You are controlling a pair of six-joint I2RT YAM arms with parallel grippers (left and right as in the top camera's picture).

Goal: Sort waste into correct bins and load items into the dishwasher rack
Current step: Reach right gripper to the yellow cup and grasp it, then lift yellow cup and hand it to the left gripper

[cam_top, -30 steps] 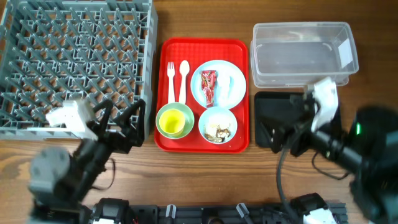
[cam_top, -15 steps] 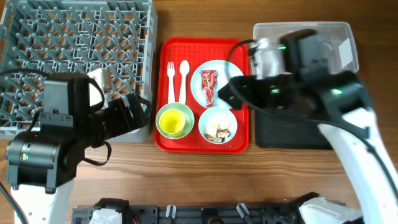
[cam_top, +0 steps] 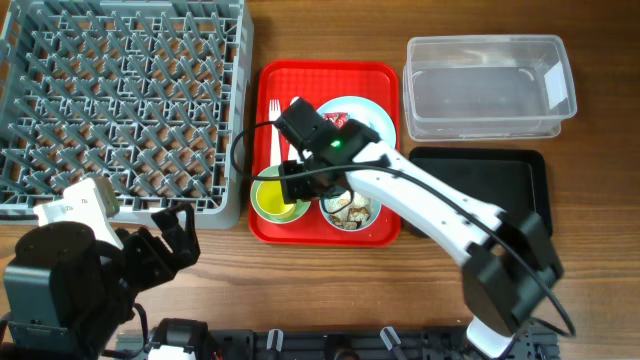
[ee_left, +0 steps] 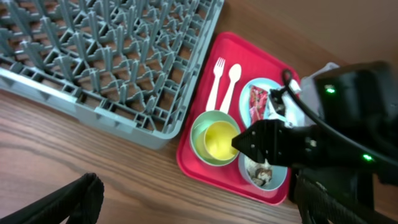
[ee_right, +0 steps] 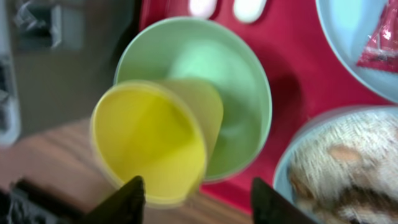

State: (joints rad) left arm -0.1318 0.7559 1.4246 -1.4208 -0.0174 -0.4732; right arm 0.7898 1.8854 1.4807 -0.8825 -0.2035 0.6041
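On the red tray [cam_top: 385, 80], a small yellow-green cup [cam_top: 275, 202] stands inside a pale green bowl [ee_right: 236, 74]. My right gripper [ee_right: 202, 196] hovers low over the cup [ee_right: 149, 143] with its jaws apart. The left finger overlaps the rim and the right finger stands clear of it. A second bowl [cam_top: 350, 207] holds rice-like scraps. The blue plate [cam_top: 368, 140] carries a red wrapper [ee_left: 257, 99]. White fork [ee_left: 216, 81] and spoon [ee_left: 231, 78] lie beside it. My left gripper [cam_top: 170, 240] is open and empty over bare wood, in front of the grey rack [cam_top: 120, 100].
A clear plastic tub [cam_top: 490, 85] sits at the back right, with a shallow black tray [cam_top: 520, 175] in front of it. The right arm stretches diagonally from the front right across the red tray.
The right arm has swung left from the plate and tub to the cup, its jaws narrowing. The left arm has drawn back from the rack's front edge to the front left.
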